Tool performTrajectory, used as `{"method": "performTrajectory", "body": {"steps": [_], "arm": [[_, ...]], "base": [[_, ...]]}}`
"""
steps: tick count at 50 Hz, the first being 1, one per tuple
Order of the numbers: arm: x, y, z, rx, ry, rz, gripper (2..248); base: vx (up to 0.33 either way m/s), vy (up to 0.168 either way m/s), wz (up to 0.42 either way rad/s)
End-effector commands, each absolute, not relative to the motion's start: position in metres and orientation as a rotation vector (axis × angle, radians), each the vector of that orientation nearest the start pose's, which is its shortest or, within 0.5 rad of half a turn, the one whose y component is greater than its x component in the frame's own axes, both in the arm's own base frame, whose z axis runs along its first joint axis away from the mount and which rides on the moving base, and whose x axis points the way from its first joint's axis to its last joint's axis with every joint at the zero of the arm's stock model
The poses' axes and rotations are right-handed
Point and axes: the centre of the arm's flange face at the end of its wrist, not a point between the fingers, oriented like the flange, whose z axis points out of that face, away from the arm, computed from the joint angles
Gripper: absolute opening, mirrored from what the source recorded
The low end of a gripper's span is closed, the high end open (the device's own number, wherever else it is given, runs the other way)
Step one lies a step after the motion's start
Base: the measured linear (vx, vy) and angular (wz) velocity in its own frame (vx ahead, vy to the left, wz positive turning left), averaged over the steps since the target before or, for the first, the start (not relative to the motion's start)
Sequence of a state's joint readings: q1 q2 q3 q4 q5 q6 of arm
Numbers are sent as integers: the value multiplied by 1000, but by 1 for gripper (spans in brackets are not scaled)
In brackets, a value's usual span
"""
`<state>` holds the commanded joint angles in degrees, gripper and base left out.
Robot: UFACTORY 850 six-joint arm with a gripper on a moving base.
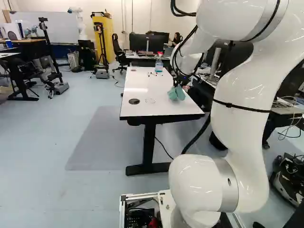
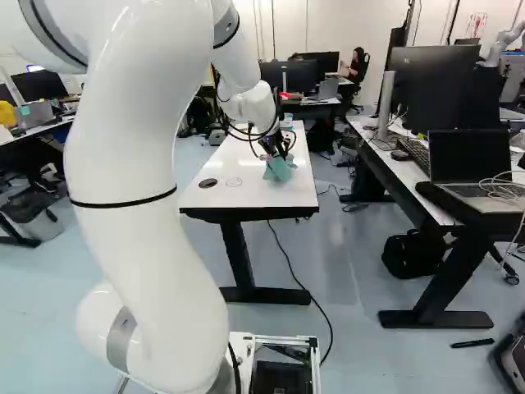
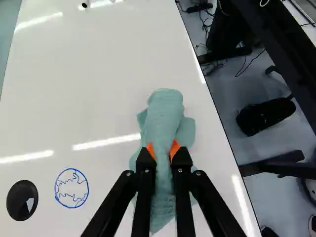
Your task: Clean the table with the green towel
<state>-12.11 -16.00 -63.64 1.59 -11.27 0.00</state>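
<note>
Over the near right part of the white table (image 1: 142,102), my gripper (image 1: 177,85) points down in the left base view. In the wrist view the gripper (image 3: 164,150) is shut on the green towel (image 3: 165,111), its orange pads pinching the cloth from two sides. The towel (image 2: 280,168) is bunched and hangs down to the tabletop near the edge on the desk side. A blue drawn circle with wavy lines inside (image 3: 71,188) marks the tabletop beside the gripper, apart from the towel.
A round black grommet (image 3: 22,200) lies beside the drawing. Towards the table's far end stand a spray bottle (image 1: 158,64) and small dark items (image 1: 152,74). A desk with monitors and a laptop (image 2: 472,168) runs along the right. Another robot (image 1: 78,21) stands far back.
</note>
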Motion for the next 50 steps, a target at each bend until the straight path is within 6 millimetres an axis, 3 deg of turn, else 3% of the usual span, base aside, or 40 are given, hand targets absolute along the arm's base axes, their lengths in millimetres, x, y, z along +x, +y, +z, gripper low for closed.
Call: {"method": "performTrajectory", "body": {"steps": [22,50], "arm": [[529,-106,495,-3018,272,-1075,47],[508,-63,499,-2980,156,-1139,47]], "base": [[0,0,0],[0,0,0]]}}
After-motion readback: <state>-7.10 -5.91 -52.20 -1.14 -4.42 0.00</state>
